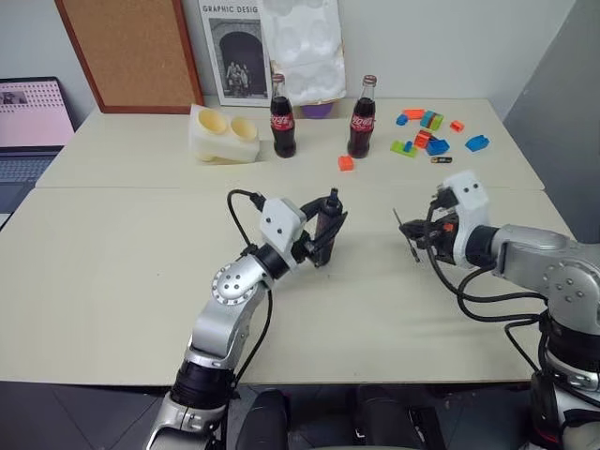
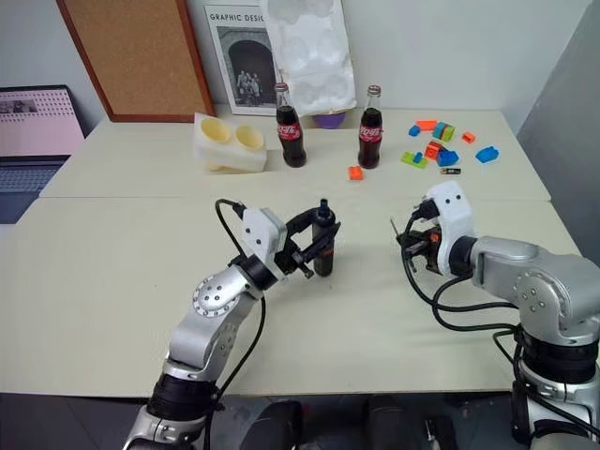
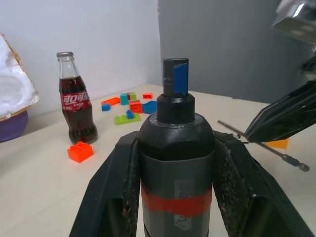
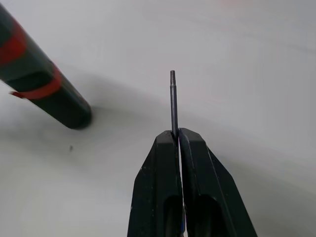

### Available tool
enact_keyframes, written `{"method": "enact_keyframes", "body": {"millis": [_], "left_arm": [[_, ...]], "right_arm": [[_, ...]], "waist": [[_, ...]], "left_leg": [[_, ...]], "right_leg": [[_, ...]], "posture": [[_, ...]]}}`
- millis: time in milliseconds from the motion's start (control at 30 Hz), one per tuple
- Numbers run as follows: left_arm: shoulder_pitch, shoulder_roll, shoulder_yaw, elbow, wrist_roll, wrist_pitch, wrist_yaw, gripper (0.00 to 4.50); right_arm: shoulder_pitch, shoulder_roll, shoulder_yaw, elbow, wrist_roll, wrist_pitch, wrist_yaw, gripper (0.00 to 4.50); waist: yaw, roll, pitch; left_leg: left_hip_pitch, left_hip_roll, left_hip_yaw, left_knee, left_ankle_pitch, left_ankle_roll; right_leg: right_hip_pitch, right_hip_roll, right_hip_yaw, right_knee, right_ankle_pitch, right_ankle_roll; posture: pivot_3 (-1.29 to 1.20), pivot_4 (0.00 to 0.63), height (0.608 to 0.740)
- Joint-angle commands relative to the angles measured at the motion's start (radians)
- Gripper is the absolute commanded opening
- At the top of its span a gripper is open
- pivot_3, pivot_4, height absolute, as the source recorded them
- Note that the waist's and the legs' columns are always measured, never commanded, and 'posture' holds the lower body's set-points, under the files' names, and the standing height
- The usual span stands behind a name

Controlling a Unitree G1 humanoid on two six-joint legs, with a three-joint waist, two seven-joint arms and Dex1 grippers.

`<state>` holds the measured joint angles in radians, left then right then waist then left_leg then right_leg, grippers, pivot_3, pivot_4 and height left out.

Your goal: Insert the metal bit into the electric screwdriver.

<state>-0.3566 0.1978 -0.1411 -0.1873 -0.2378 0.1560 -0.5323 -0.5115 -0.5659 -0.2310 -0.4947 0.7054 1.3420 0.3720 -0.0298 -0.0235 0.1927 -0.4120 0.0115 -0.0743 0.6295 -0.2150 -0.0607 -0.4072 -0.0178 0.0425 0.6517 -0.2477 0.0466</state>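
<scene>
The metal bit [image 4: 173, 101] is pinched in my right gripper [image 1: 419, 242], raised off the table [image 1: 122, 262], well apart to the right of the electric screwdriver [image 3: 176, 163] — clamped upright by my left gripper [image 1: 323, 234], blue tip up. The bit slants across it — I'd judge it needs turning in line first.

Left arm [image 1: 234, 286]: silver-grey rounded metal links joined by a disc-shaped joint ringed with small screws, with a black collar lower down. A white, boxy wrist housing [image 1: 281, 221] carries a looping black cable. Right arm [image 1: 544, 267]: the same silver shells and white housing [image 1: 466, 194], with several black cables hanging beneath and an orange detail beside the housing. Each gripper has two black, tapering fingers [image 4: 158, 187] with worn, scuffed inner faces.
</scene>
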Motion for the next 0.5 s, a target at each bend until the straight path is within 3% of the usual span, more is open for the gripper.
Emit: {"method": "enact_keyframes", "body": {"millis": [33, 300, 500], "left_arm": [[-0.053, 0.006, 0.016, -0.051, -0.068, 0.035, -0.045, 1.66], [-0.061, -0.004, 0.014, -0.095, -0.124, 0.097, -0.072, 1.66], [-0.042, 0.004, -0.006, -0.111, -0.150, 0.130, -0.110, 1.66]], "right_arm": [[0.014, 0.027, -0.107, -0.046, 0.057, -0.216, 0.113, 0.00], [-0.050, 0.061, -0.116, -0.006, 0.090, -0.450, 0.193, 0.00], [-0.080, 0.157, -0.099, 0.009, 0.135, -0.582, 0.193, 0.00]], "waist": [[-0.001, 0.000, 0.000], [-0.001, 0.000, 0.000], [-0.001, 0.000, 0.000]], "left_leg": [[-0.001, 0.000, 0.000, 0.000, 0.000, 0.000], [-0.002, 0.000, 0.000, 0.000, 0.000, 0.000], [-0.002, 0.000, -0.001, 0.000, 0.000, 0.000]], "right_leg": [[0.000, 0.000, 0.000, -0.001, 0.000, 0.000], [0.000, 0.000, 0.000, -0.003, 0.001, 0.001], [0.000, 0.000, -0.001, -0.003, 0.001, 0.001]], "posture": [[0.00, 0.150, 0.740], [0.00, 0.150, 0.740], [0.00, 0.150, 0.740]]}}
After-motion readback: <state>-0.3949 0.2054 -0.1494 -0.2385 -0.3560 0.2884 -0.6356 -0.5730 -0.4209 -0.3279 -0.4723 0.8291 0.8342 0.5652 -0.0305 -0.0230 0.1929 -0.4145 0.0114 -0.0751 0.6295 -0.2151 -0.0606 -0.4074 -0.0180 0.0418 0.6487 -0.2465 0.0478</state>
